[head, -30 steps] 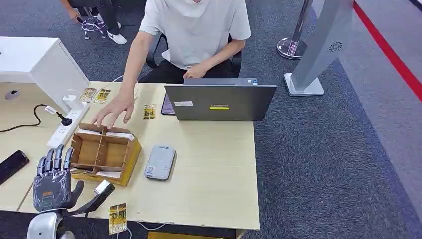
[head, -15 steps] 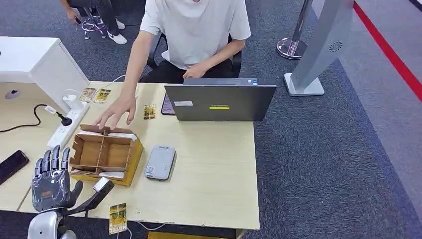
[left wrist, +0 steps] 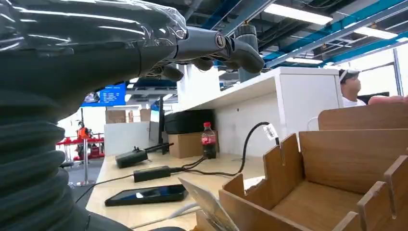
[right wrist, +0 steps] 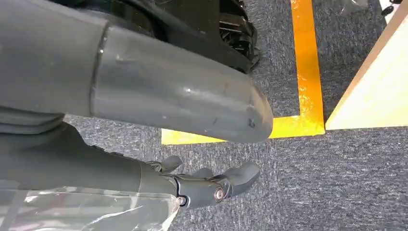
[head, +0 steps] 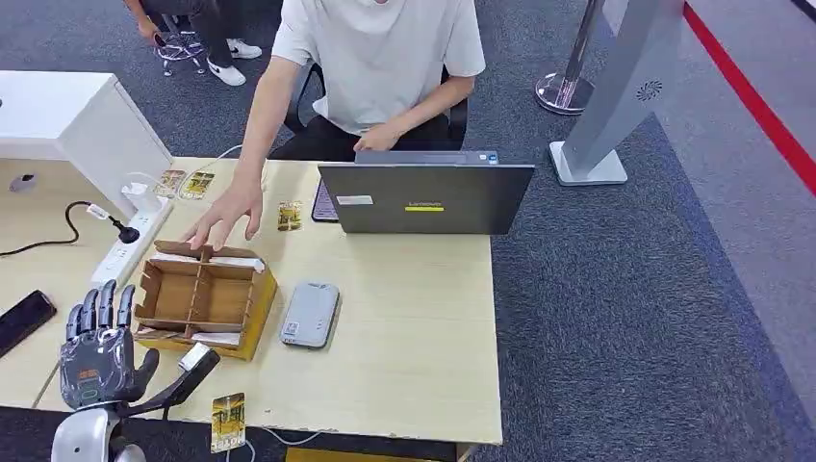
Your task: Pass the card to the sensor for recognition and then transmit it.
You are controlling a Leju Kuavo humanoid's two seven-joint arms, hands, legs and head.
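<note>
Going L to R in the head view. Lower left of the frame: your left hand (head: 96, 356) is up at the table's near edge, fingers straight and spread, holding nothing. Just right of it sits the wooden box (head: 202, 296) with dividers. A card (head: 228, 422) lies at the bottom edge, overhanging the table (head: 414, 337) front, near your thumb. The grey sensor (head: 310, 314) sits just right of the box, centre-left of frame. Another card (head: 289, 215) lies further back, beside the laptop (head: 425, 197).

Risks, as I judge them:
- The person's hand (head: 223, 214) hovers at the box's far wall. Reach in now and you could collide w/ it.
- The front card overhangs; a clumsy nudge could knock it to the floor.
- Flat card on flat table = hard pinch; fingers may slide it, not lift it.
- Box stands between your hand and the sensor, so a low sweep across could snag its wall.

View differences: the left wrist cam shows a card (left wrist: 208, 207) leaning at the box's near wall (left wrist: 250, 202), plus a phone (left wrist: 146, 194) and a cola bottle (left wrist: 208, 140) behind; the fingers (left wrist: 240, 48) are extended w/ nothing in them. The right wrist cam shows your right hand (right wrist: 211, 185) hanging over carpet, fingers loosely curled, not closed on anything.
</note>
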